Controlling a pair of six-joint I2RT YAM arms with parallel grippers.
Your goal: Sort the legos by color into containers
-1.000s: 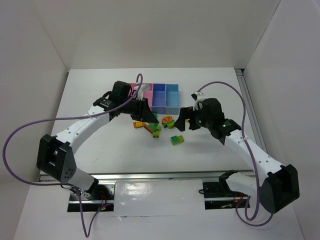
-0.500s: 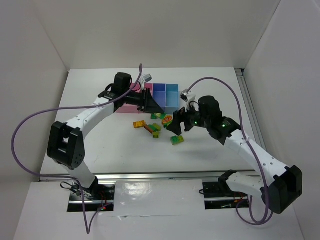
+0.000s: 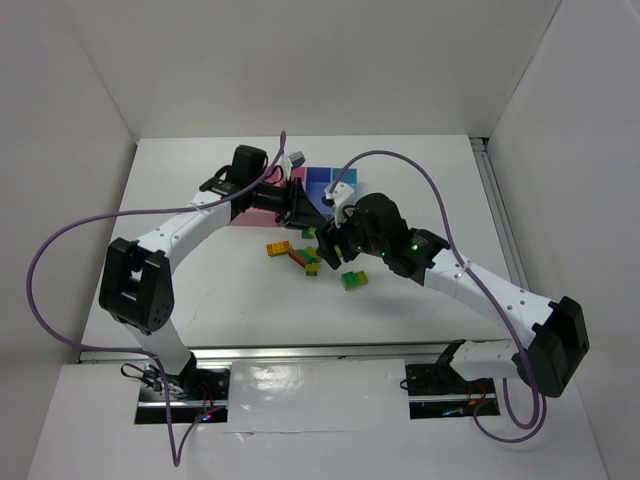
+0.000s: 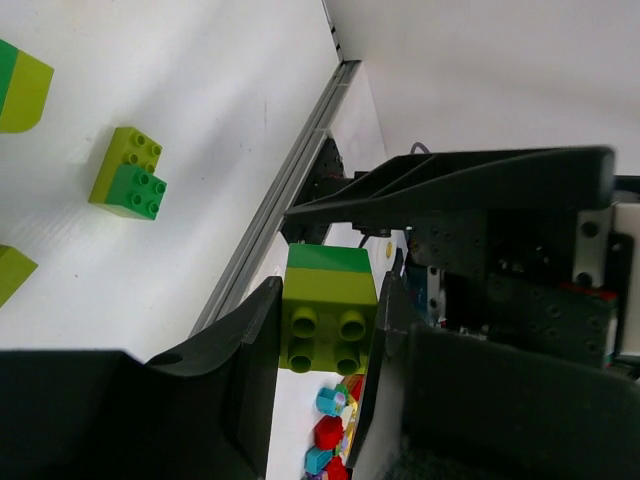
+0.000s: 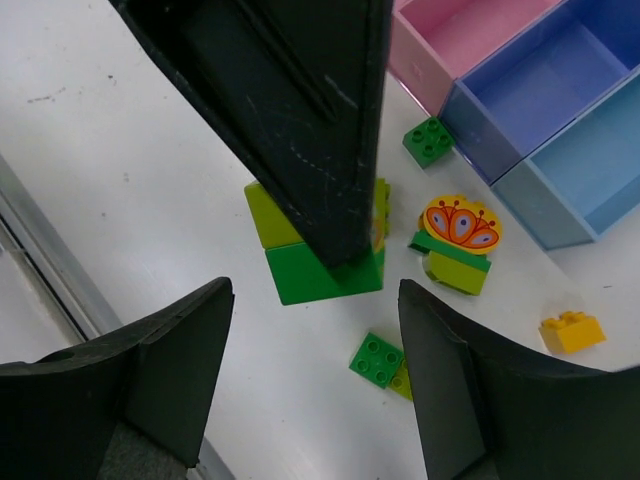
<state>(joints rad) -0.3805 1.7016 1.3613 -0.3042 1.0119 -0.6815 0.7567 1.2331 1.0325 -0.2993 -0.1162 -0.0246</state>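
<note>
My left gripper point(image 3: 305, 212) is shut on a green and yellow-green lego point(image 4: 328, 320) and holds it above the table, just in front of the bins. This brick point(image 5: 320, 268) also shows in the right wrist view, under the left fingers point(image 5: 290, 110). My right gripper point(image 5: 315, 370) is open and empty, hovering over the pile point(image 3: 325, 247). Below it lie a small green lego point(image 5: 377, 360), a flower-printed piece point(image 5: 458, 225), a green lego point(image 5: 428, 140) and an orange-yellow lego point(image 5: 570, 330). The bins are pink point(image 5: 470, 35), blue-purple point(image 5: 560, 70) and light blue point(image 5: 600, 170).
More legos lie on the table: an orange-yellow one point(image 3: 278, 247), a red-brown one point(image 3: 300, 257) and a green and yellow one point(image 3: 353, 279). The two arms cross closely over the pile. White walls enclose the table.
My right arm has swung left, so its open gripper now hangs over the pile beside the left gripper. My left gripper rose a little and shifted slightly sideways.
</note>
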